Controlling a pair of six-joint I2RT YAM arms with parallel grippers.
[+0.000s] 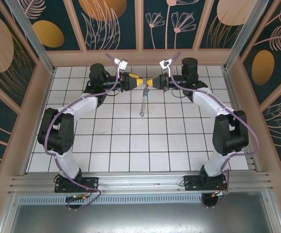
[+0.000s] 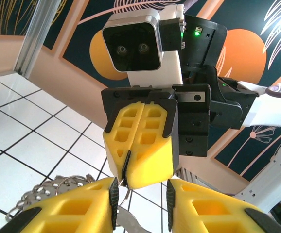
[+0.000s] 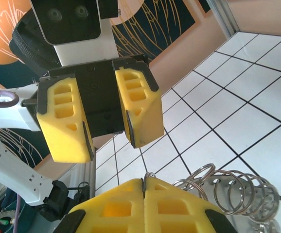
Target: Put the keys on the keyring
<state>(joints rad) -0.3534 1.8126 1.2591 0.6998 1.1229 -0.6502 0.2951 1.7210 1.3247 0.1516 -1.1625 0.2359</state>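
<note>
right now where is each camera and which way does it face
top external: above and behind the bases, looking down on the tiled table; both arms show, left gripper tip to tip with right gripper at a chain of silver keyrings.
left wrist: on the left arm, facing the shut right gripper; own open fingers at bottom.
right wrist: on the right arm, facing the open left gripper; own shut fingers pinch a ring.
shared: all three show that chain.

Keyring (image 1: 142, 102): a silvery string of linked split rings (image 3: 230, 191) is hanging from the pinched tips of the right gripper (image 1: 148, 83), over white tiles at far centre. Cannot tell whether its lower end is touching the tiles.
</note>
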